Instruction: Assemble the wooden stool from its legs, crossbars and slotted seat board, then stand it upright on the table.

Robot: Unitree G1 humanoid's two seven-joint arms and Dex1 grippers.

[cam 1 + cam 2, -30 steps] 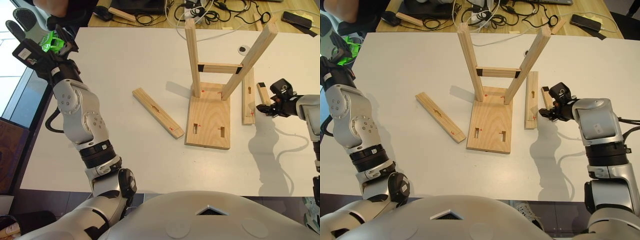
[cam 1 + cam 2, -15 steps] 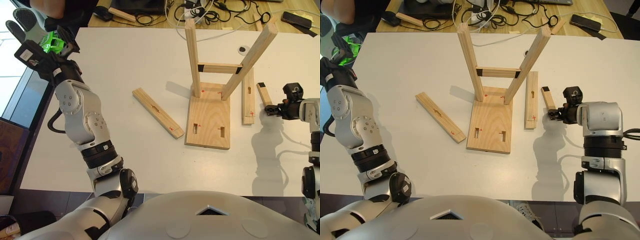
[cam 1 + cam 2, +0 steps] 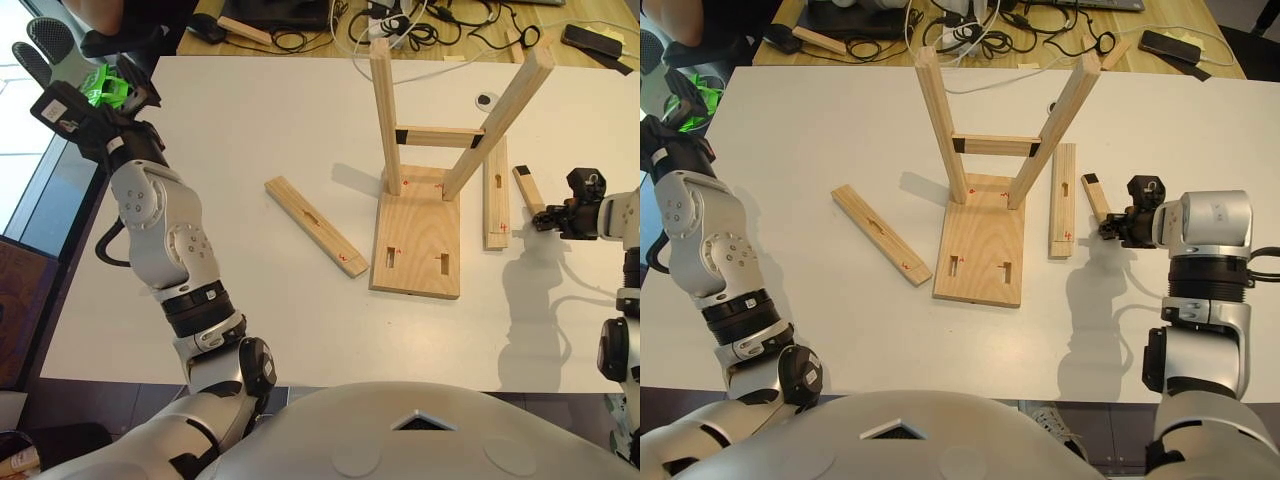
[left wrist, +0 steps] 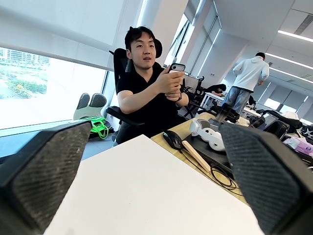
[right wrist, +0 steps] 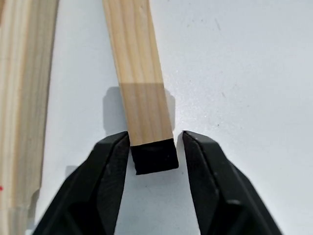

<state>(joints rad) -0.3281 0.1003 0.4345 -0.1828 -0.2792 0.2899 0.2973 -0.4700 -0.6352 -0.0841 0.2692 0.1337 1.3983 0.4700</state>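
Our right claw (image 5: pixel 155 143) is a little open around the crossbar (image 5: pixel 138 63) at its black end. It looks like light, hard wood; we pinch there.

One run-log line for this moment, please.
right gripper: open, straddling loose crossbar end | left gripper: open, empty | seat board: two legs standing

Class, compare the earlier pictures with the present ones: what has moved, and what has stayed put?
The right gripper drew back slightly toward the robot's right, away from the seat board; its open fingers straddle the black-tipped end of the short crossbar. Nothing was lifted or released. The left gripper, the two standing legs and both loose legs kept their places.
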